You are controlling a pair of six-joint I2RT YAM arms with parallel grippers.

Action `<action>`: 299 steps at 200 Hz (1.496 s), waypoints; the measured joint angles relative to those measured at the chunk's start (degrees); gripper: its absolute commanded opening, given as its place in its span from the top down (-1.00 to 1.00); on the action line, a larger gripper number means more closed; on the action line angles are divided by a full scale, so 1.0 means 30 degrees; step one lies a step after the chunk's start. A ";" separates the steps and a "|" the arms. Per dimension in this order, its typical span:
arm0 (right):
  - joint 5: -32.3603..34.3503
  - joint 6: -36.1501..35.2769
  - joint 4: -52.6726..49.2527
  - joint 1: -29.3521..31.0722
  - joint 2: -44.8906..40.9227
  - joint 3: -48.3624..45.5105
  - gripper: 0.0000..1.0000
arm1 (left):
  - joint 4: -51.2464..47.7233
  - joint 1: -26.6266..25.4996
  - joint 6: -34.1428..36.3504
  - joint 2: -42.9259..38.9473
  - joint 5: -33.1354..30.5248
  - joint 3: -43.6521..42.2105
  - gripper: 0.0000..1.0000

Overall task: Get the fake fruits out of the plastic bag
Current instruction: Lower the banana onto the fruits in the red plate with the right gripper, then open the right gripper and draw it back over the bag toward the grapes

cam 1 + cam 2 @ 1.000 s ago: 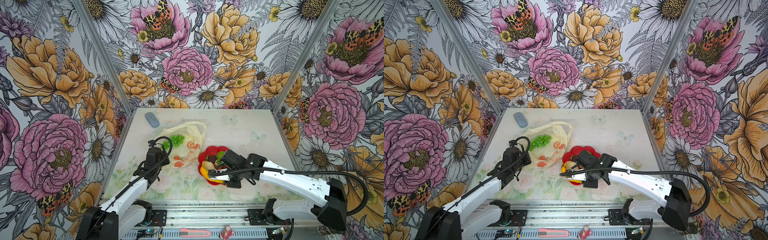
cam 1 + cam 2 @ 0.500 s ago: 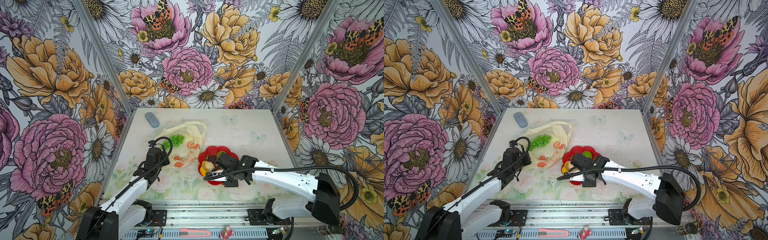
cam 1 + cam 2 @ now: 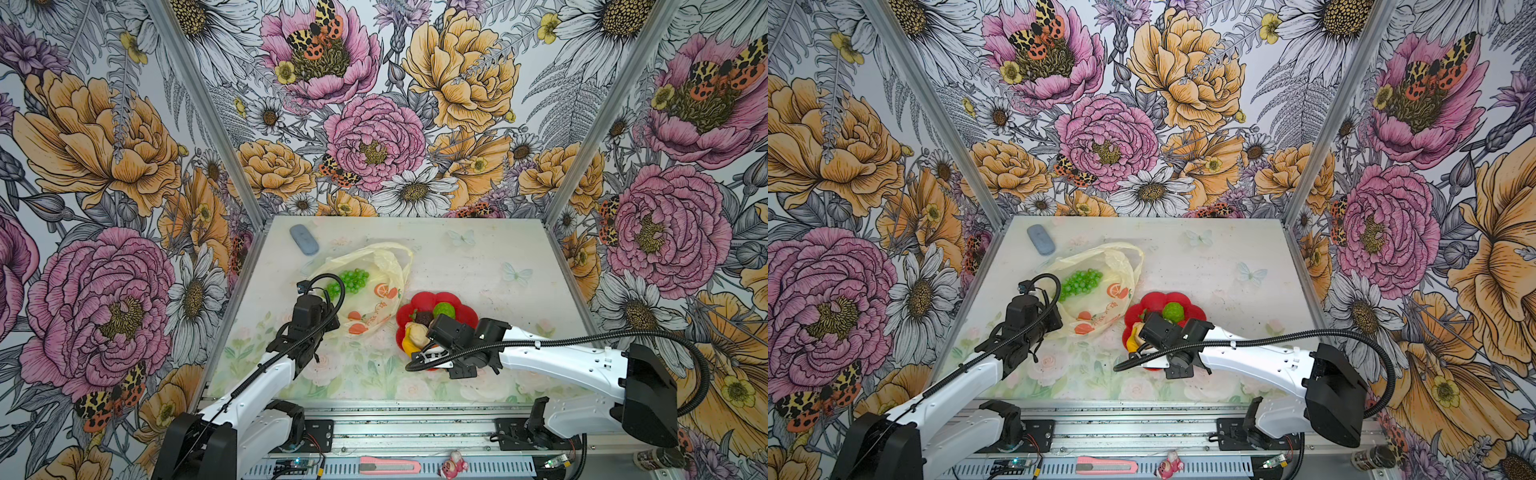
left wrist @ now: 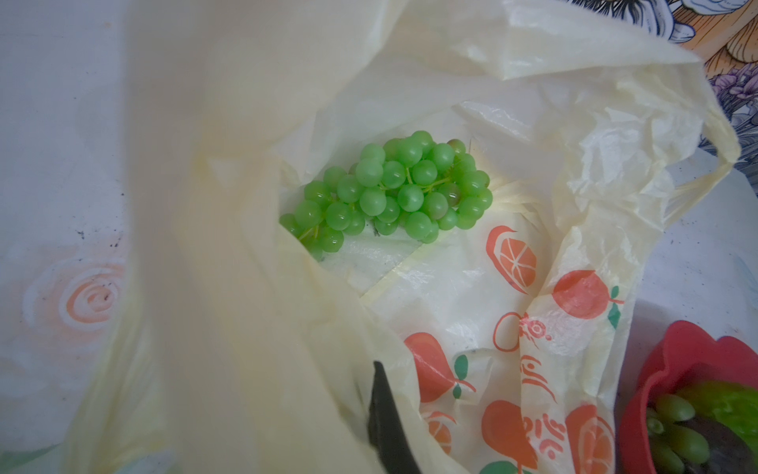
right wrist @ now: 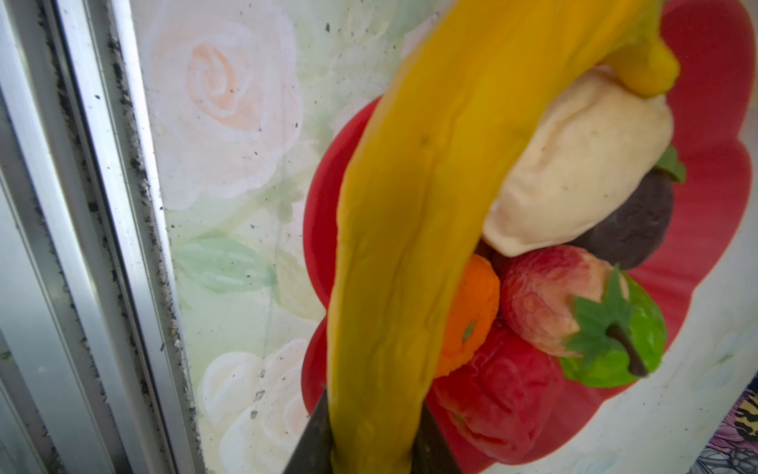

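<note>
The right gripper (image 5: 373, 445), its jaws cut off at the frame's edge in the wrist view, is clamped on one end of a long glossy yellow toy banana (image 5: 410, 246). The banana stretches over a red flower-shaped plastic plate (image 3: 446, 296) and hides part of the pile there: a cream piece (image 5: 574, 172), a dark brown piece (image 5: 631, 230), a small orange (image 5: 471, 312), a wrinkled red apple (image 5: 500, 394) and a green leafed fruit (image 5: 623, 349). The left gripper (image 3: 330, 326) is pressed together, apparently pinching a blurred fold of the thin pale-yellow plastic shopping bag (image 3: 382, 266); only one dark finger (image 4: 385, 422) shows. A green grape bunch (image 4: 389, 193) lies inside the bag's open mouth. Bag and plate sit just beside each other on a pale rose-printed tabletop (image 3: 478, 257), walled by bold flower wallpaper (image 3: 374, 137).
</note>
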 measured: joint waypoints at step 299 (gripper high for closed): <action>-0.1763 0.2361 0.1188 0.0248 -0.0058 0.1581 -0.13 | 0.0000 0.0000 0.0000 0.0000 0.0000 0.0000 1.00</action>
